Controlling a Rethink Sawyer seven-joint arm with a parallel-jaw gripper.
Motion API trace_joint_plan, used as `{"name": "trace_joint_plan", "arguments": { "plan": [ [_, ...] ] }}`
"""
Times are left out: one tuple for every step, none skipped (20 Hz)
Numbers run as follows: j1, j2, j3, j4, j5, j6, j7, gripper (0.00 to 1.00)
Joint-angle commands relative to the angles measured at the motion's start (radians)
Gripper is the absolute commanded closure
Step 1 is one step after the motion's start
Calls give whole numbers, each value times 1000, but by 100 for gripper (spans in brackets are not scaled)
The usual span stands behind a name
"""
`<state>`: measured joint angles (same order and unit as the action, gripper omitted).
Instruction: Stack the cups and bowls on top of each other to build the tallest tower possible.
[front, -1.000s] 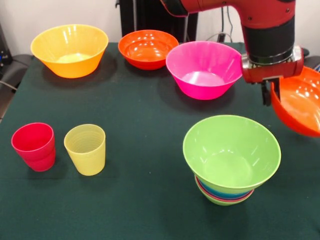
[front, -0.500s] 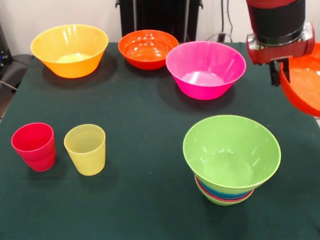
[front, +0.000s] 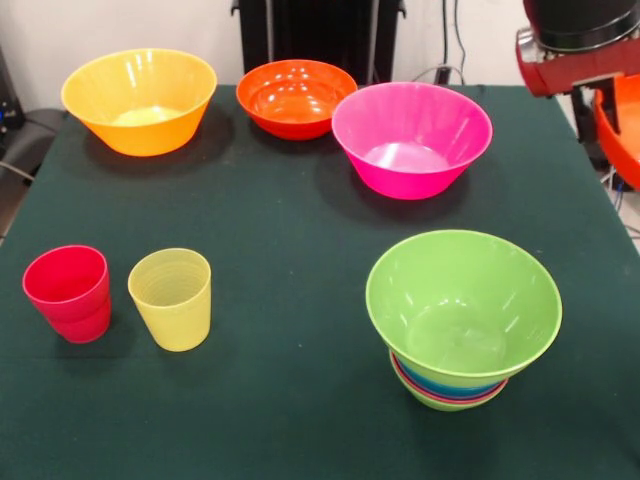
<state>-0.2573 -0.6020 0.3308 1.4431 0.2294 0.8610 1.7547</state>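
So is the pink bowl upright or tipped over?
Upright. The pink bowl sits on its base on the table with its open mouth facing up; its inside looks empty.

- No text, label, brand, number or sign can be read on anything shown.

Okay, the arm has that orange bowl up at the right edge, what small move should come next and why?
Probably carry the orange bowl over above the tower. The pincer holds it lifted at the table's edge, and the big green bowl topping the tower sits open and empty.
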Motion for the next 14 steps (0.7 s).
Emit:
{"name": "trace_joint_plan", "arguments": {
  "plan": [
    [-37,67,79,-182,50,166,80,100],
    [-38,75,81,-197,50,179,75,100],
    [-43,87,87,-215,54,186,66,100],
    [-46,92,90,-226,53,197,62,100],
    [-51,98,94,-236,55,198,53,100],
    [-54,105,97,-249,55,207,49,100],
    [-58,119,100,-274,53,226,43,100],
    [-60,127,99,-290,50,234,40,100],
    [-62,139,98,-314,42,254,33,100],
    [-64,146,97,-327,39,260,30,100],
    [-67,159,98,-348,31,272,21,100],
    [-69,166,98,-357,27,276,17,100],
    [-76,184,99,-389,18,297,4,100],
    [-78,191,101,-401,15,304,0,100]
  ]
}}
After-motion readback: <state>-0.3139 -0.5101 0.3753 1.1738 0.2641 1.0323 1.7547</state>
